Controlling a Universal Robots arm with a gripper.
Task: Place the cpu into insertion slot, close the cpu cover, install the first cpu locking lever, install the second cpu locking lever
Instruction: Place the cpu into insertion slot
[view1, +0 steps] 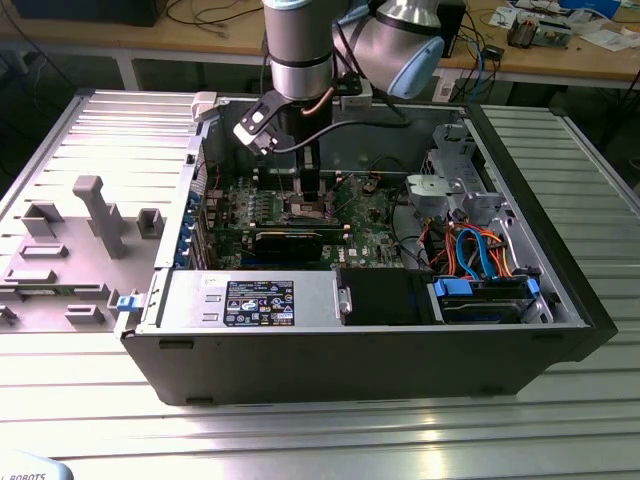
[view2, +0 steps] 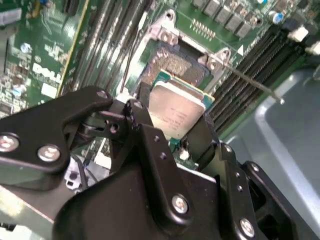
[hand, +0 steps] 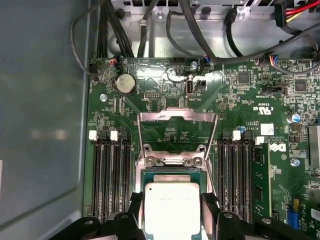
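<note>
Gripper (hand: 172, 214) clamped on the cpu (view2: 175, 112), close over the insertion slot (view2: 174, 62).
You've got the cpu cover (hand: 177, 116) flipped up; PC case (view1: 350, 360) lies on ribbed metal table (view1: 300, 440), w/ cluttered benches (view1: 200, 45) behind.

Part of the insertion slot (view2: 172, 62) hidden behind the cpu (view2: 175, 112), cpu edges behind fingers (view2: 147, 132)

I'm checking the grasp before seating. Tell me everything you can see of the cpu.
The small flat square cpu has a dull silver-grey metal top with faint print and a green edge beneath. The black end effector grips it on two opposite sides, over the open square insertion slot, metal top facing the wrist cameras. Whether it touches the slot cannot be told.
</note>
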